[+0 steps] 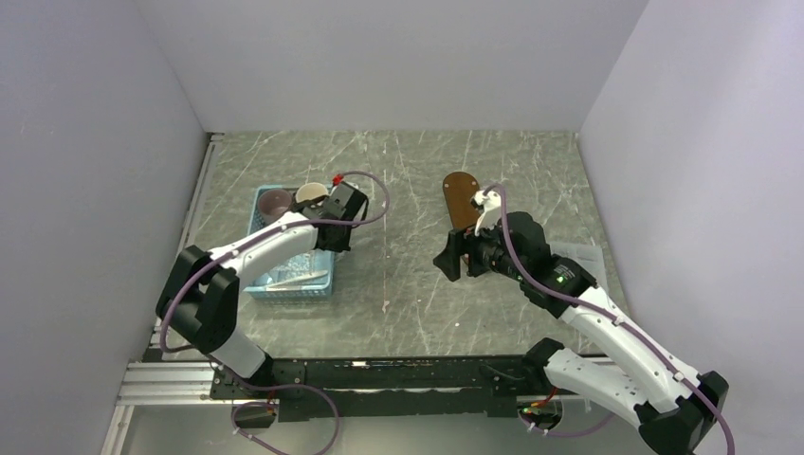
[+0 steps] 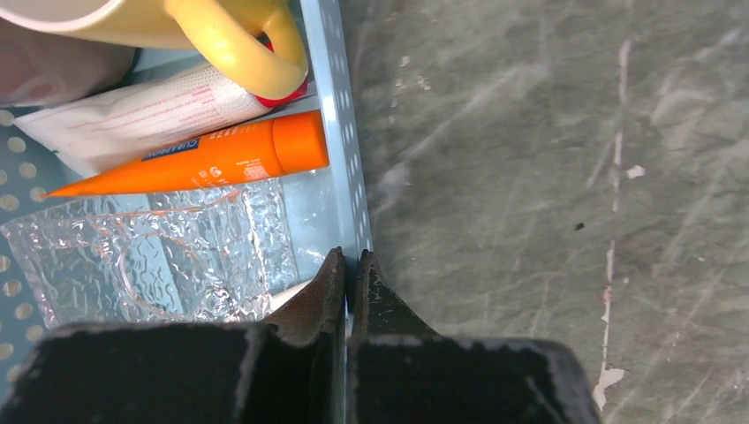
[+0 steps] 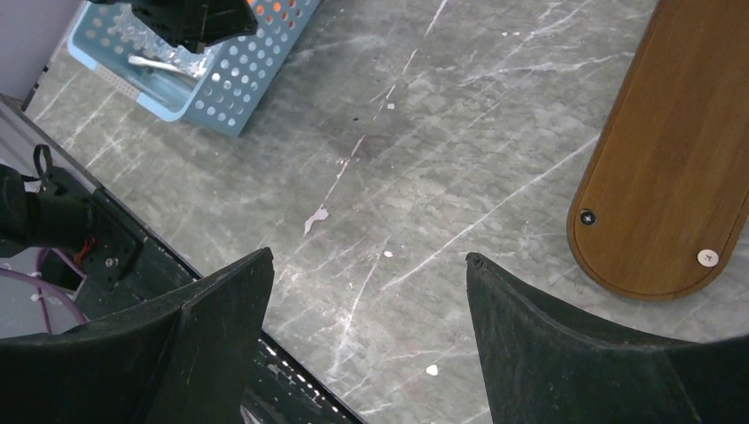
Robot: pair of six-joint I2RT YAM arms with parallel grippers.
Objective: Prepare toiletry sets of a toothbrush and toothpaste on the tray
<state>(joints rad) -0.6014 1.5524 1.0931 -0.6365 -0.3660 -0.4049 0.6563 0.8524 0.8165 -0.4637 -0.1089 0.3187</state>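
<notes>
Currently, I read the toothpaste [image 2: 212, 159] as a tapered orange tube with a dark label, lying inside the basket [image 2: 340, 132] against its wall. My left hand [image 2: 350, 265] is pinched on that wall; my right hand [image 3: 369, 256] gapes wide, empty, beside the tray [image 3: 680, 150].

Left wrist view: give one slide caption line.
Left tool closed on the basket wall, orange toothpaste and clear wrap lying inside.

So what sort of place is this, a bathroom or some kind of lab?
Most likely a robot test cell in a lab, not a bathroom. Bare white walls box in a marbled table, two arms are bolted at its near edge, and toothpaste lies in a blue basket apart from a wooden tray.
</notes>
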